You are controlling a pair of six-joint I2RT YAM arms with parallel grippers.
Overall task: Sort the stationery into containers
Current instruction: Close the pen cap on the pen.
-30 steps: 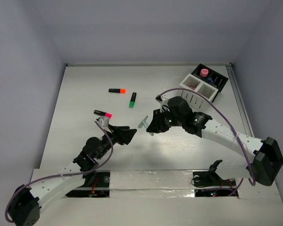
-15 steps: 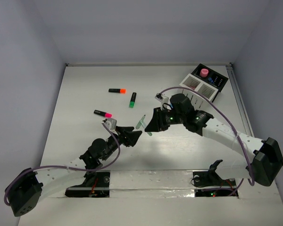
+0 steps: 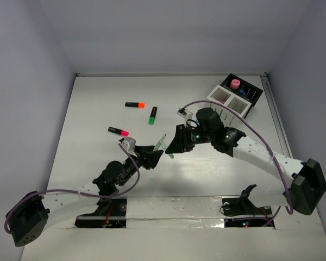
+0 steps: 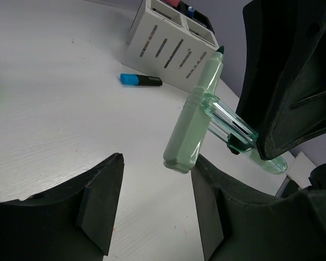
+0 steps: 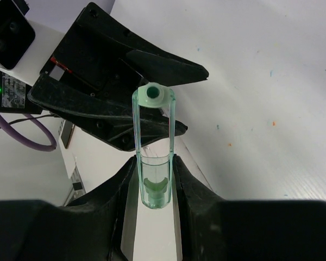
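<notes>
Pale-green T-shaped piece (image 4: 194, 120) with clear stem: mid-frame in top view, raised off white table (image 3: 98, 109). Right gripper (image 5: 154, 187) clenched on stem. Green bar's long axis diagonal in left wrist view: blunt end lower left, dark tip upper right toward white slatted box (image 4: 168, 49). Left gripper (image 4: 155, 168) spread wide, empty, just below blunt end.

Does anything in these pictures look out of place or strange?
One thing: a blue-capped marker lies on the table beside the white slatted box, not inside it. The pale green piece is off the table, tilted, held by the right tool at its clear end.
</notes>
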